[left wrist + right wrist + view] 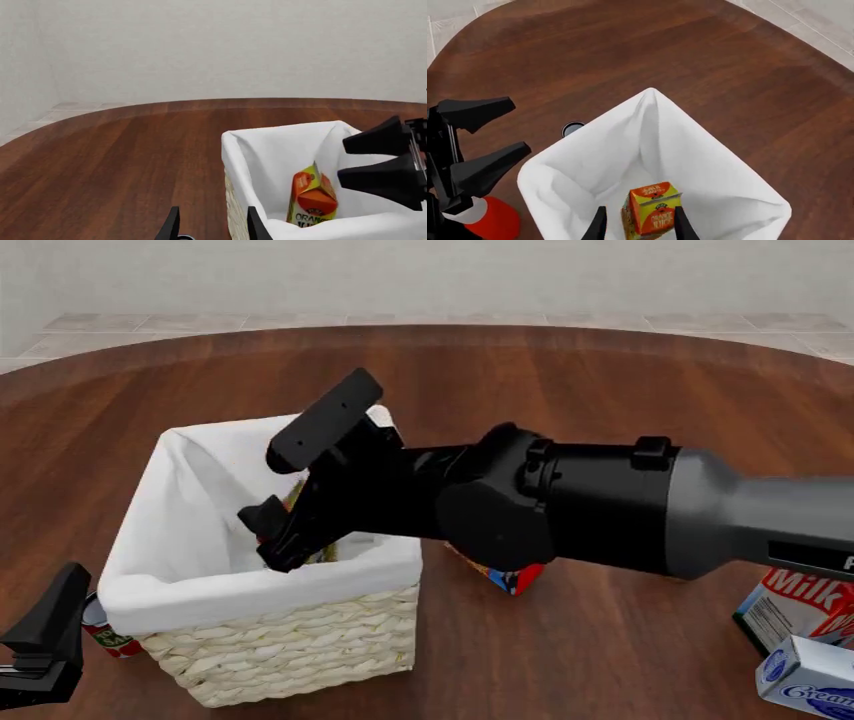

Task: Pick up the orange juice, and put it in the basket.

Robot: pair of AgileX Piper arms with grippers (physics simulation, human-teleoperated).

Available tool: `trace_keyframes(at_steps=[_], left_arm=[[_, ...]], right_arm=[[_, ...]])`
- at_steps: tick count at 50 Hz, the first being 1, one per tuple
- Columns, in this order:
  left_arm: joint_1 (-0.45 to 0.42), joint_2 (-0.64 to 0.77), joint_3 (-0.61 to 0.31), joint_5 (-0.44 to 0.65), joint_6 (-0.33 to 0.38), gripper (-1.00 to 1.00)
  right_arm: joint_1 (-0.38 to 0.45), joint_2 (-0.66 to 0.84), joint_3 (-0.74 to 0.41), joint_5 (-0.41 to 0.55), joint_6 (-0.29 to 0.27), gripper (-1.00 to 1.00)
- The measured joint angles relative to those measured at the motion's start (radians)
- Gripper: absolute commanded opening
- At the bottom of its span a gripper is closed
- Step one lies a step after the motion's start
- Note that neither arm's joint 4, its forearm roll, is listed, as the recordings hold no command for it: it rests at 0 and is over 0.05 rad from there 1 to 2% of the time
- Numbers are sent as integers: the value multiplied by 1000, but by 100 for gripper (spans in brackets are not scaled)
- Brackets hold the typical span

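A round, dark reddish-brown wooden worktop with visible plank grain fills most of each view, its curved far edge giving way to a pale tiled floor and a plain off-white wall under soft, even light.

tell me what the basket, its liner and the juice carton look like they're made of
The basket looks like pale woven wicker: interlaced strands show on its outer wall. The liner seems to be matte white cloth, folded softly over the rim with creases. The juice carton looks like printed paperboard, with flat panels, a gable top and orange and yellow print. As simulator renders, these are only apparent materials.
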Motion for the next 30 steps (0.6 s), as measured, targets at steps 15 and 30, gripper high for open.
trace_keyframes(at_steps=[15, 30], left_arm=[[0, 0, 0, 0, 0, 100], [0, 0, 0, 0, 0, 100]], right_arm=[[-4, -30, -6, 5, -2, 100], [-14, -69, -24, 17, -8, 100]])
